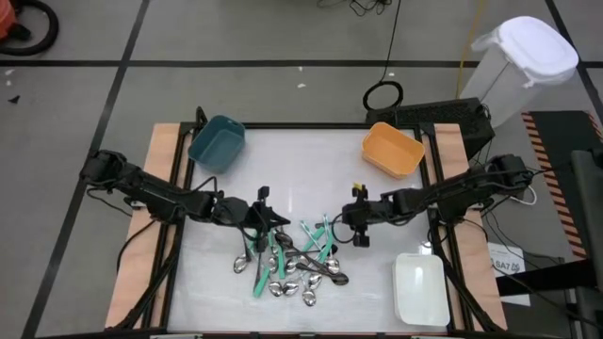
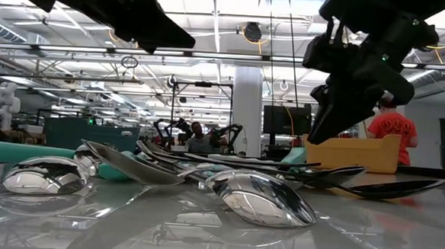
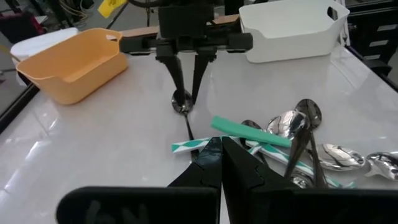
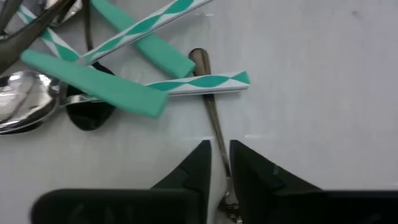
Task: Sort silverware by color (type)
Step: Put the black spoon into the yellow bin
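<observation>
The silverware (image 1: 294,264) lies in a loose pile at the table's near middle: shiny silver spoons, dark ones, and pieces with teal handles (image 4: 93,84) or teal-and-white striped handles (image 4: 199,83). At the pile's right side my right gripper (image 4: 220,155) slants down, slightly open. Its fingers stand on either side of a dark spoon's thin handle (image 4: 213,121), close to the bowl (image 3: 181,104). That spoon lies flat on the table. My left gripper (image 3: 222,148) is shut with nothing between its fingers, at the pile's left side (image 1: 271,223), well above the table.
A teal bin (image 1: 217,143) stands at the far left, an orange bin (image 1: 393,151) at the far right and a white bin (image 1: 419,287) at the near right. Bare tabletop lies between the bins and the pile. People stand in the room beyond.
</observation>
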Robot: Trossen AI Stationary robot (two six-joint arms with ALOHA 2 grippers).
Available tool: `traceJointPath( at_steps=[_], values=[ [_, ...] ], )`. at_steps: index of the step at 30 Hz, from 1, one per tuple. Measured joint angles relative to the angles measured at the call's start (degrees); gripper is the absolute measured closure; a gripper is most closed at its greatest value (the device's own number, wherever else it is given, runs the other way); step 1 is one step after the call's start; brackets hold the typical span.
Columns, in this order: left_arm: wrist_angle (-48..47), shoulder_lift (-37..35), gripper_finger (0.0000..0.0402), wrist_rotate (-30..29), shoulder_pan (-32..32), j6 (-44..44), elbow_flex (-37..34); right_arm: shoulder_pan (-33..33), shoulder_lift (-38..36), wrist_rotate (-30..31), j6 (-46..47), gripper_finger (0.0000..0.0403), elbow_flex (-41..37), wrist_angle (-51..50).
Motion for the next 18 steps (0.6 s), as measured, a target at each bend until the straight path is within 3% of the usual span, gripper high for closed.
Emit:
traceJointPath(
  at_steps=[9, 18],
  values=[
    [0.02, 0.00, 0.0398, 0.00, 2.27, 0.64, -0.02, -1.82, 1.78, -0.03, -2.57, 0.0263, 0.03, -0.73],
    [-0.09, 0.00, 0.0398, -0.02, 4.47, 0.61, -0.02, -2.66, 6.57, -1.73, -3.23, 0.0255, 0.04, 1.91]
  ],
)
